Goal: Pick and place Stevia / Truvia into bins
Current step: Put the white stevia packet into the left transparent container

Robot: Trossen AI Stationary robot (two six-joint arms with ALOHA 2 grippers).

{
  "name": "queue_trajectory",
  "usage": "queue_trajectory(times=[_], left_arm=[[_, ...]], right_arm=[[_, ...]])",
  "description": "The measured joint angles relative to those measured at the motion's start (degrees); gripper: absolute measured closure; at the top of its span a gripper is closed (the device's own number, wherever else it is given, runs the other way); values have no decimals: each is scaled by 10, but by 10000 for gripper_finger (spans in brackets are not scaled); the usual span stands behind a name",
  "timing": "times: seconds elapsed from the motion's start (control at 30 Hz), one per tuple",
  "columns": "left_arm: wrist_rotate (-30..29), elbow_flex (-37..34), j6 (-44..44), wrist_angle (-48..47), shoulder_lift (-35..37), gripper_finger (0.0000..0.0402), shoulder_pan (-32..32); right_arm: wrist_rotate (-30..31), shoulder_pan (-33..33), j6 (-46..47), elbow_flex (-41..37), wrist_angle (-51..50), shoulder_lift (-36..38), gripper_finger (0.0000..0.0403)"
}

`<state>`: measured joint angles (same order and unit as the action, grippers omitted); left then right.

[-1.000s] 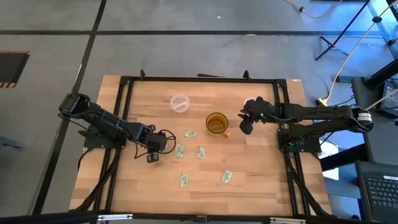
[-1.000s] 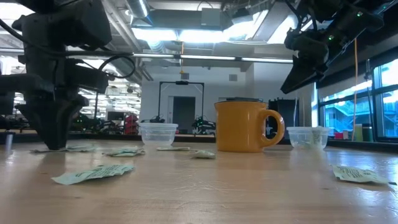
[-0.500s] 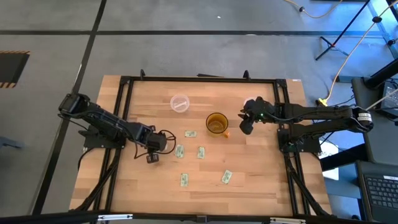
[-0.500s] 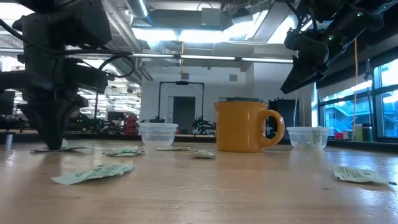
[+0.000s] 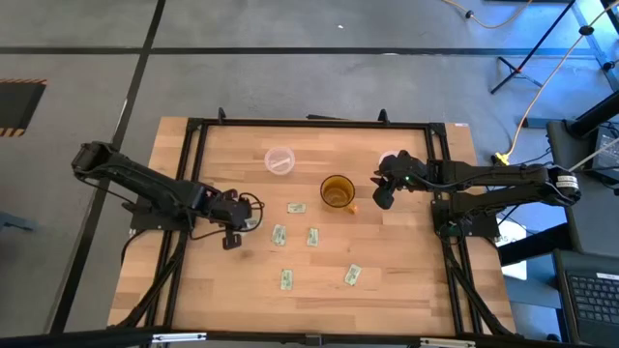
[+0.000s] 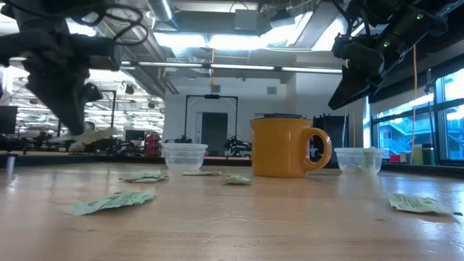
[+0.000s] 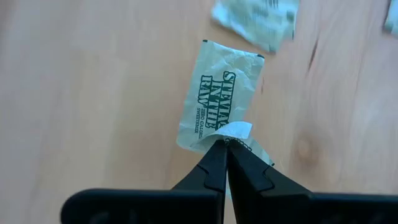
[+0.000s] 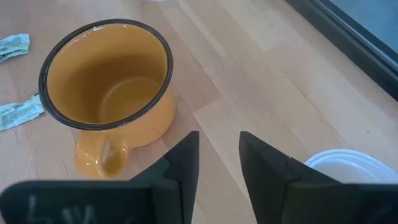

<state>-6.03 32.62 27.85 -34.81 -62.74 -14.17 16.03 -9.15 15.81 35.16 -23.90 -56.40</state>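
Note:
My left gripper (image 5: 232, 237) is raised over the table's left part and shut on one white-and-green Stevia packet (image 7: 217, 93), which shows in the low view as a pale strip (image 6: 90, 135). Several more packets lie flat on the wood (image 5: 279, 234) (image 5: 312, 237) (image 5: 286, 279) (image 5: 352, 275) (image 5: 297, 208). One clear bin (image 5: 280, 160) stands far-centre. The other bin (image 6: 358, 159) stands at the far right, partly under my right arm. My right gripper (image 8: 217, 158) hangs open in the air between the orange mug (image 5: 337, 190) and that bin. My left gripper pinches the packet between its two fingertips (image 7: 217, 163) at one short end (image 7: 233, 130), coming from above and pointing down. The packet is lifted clear of the table, and its free end (image 7: 231, 53) reaches out beyond the fingertips.
The orange mug (image 6: 286, 147) stands upright between the two bins, its handle toward the near right. A black frame (image 5: 309, 124) runs around the tabletop. Bare wood lies along the near edge (image 5: 319, 309) and left of the packets.
My left gripper has closed, risen from the tabletop, and drawn a little toward the table's left edge. The packet it pinches has come up off the wood with it and now hangs clear. My right arm has kept still.

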Motion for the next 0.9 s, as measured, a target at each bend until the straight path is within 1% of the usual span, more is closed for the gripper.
queue_trajectory(times=[0.07,0.17,0.37,0.6,0.9], left_arm=[[-16,0,-1,1,18,398,3],[-20,1,-10,1,34,398,9],[-21,2,-16,4,31,398,16],[-27,2,-16,9,-27,398,16],[12,2,-16,60,-124,398,16]], right_arm=[[0,0,0,0,0,0,286],[0,0,0,0,0,0,286],[0,0,1,0,0,0,286],[0,0,2,0,1,-5,286],[0,0,2,0,1,-32,286]])
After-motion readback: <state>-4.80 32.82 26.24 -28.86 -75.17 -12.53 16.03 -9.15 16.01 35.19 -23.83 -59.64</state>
